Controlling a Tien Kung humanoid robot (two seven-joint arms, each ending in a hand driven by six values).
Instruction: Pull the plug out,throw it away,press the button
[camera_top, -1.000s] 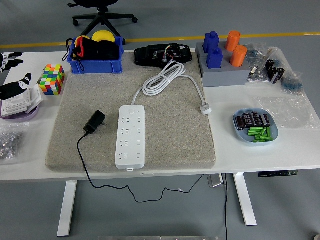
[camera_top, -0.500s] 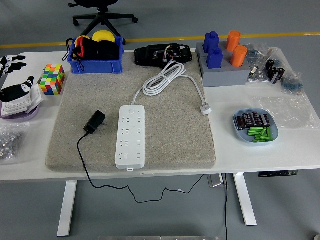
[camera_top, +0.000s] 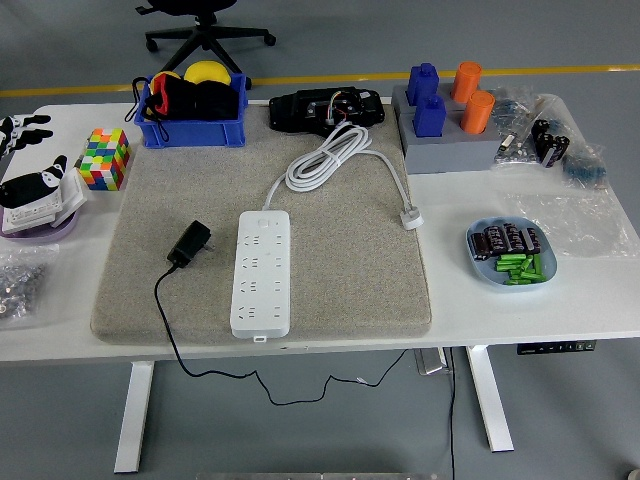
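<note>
Grey floor (camera_top: 60, 45) with a yellow line (camera_top: 320, 77), black office-chair base (camera_top: 208, 30), white table (camera_top: 520, 305) on white legs.

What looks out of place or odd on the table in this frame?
The black plug lies loose on the grey mat, left of the white power strip, with its cord trailing off the table's near edge. The strip's own white plug also lies unplugged on the mat. Nothing looks spilled or damaged.

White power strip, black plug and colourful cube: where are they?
White power strip (camera_top: 262, 270), head view, middle of its top face.
Black plug (camera_top: 189, 243), head view, its body.
Colourful cube (camera_top: 105, 158), head view, front face.
</note>
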